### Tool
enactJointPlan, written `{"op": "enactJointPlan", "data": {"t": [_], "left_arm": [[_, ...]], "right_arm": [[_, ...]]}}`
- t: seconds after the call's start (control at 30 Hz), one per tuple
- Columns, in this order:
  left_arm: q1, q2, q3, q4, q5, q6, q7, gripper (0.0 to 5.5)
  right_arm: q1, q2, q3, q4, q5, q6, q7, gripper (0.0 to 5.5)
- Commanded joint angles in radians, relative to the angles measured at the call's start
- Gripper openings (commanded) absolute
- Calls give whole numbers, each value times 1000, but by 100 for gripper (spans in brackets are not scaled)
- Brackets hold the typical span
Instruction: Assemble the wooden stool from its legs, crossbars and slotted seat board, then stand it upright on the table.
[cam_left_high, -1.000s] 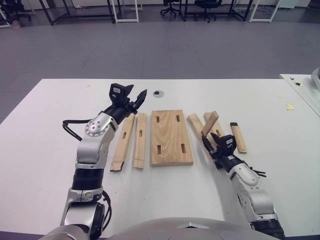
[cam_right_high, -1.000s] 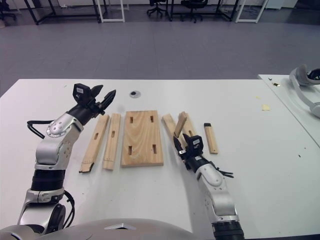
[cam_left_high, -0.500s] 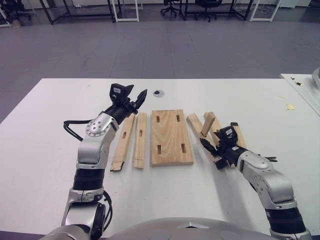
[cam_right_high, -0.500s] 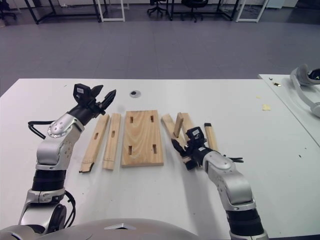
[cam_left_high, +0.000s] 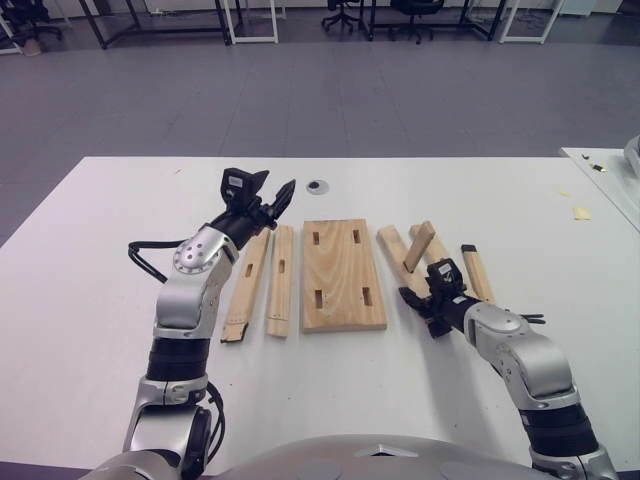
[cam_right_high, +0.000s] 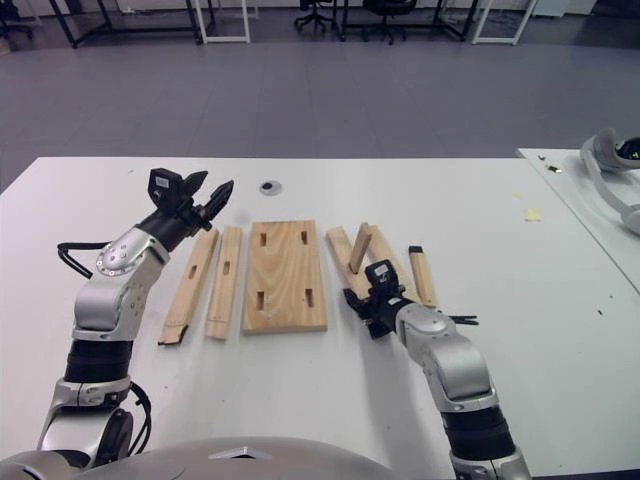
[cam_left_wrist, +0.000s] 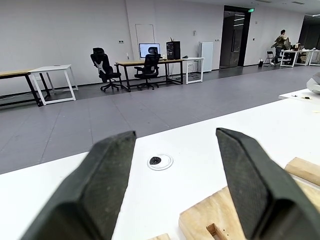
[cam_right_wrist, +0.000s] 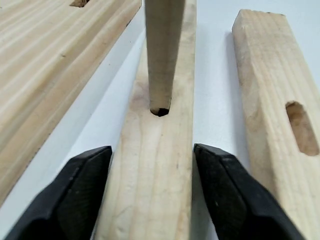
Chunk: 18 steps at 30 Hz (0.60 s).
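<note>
The seat board (cam_left_high: 343, 275) lies flat at the middle of the table (cam_left_high: 90, 260). Toward the right edge, the right gripper (cam_right_wrist: 152, 150) presses its jaws on both sides of a leg (cam_left_high: 392, 248). The crossbar (cam_left_high: 419, 245) standing in its slot now leans more rightward than before. The left gripper (cam_left_wrist: 175, 137) hovers with jaws partly open, holding nothing.

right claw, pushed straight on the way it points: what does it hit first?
Likely the crossbar standing in the slot of the leg that the right claw grips; it sits dead ahead along that leg.
</note>
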Motion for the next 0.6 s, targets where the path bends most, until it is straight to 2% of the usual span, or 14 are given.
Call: {"op": "enactJointPlan", "data": {"t": [0.03, 0.1, 0.23, 0.33, 0.43, 0.6], "left_arm": [[3, 4, -11, -11, 4, 13, 1, 294], [6, -1, -22, -8, 4, 18, -3, 294], [9, -28, -41, -17, -49, 76, -21, 294], [-14, -144, 48, -36, -310, 274, 6, 294], [-26, -266, 134, -51, -605, 448, 68, 294], [-85, -324, 228, -34, -846, 529, 194, 294]], "right_arm": [[-1, -13, 8, 7, -19, -2, 6, 251], [-9, -15, 13, 11, -33, -22, 7, 216], [-47, -26, -15, -2, -38, -117, 39, 210], [-94, -32, -45, -39, -23, -225, 94, 210], [-145, 1, -29, -82, -2, -288, 128, 210], [-166, 31, 58, -197, 32, -302, 180, 210]]}}
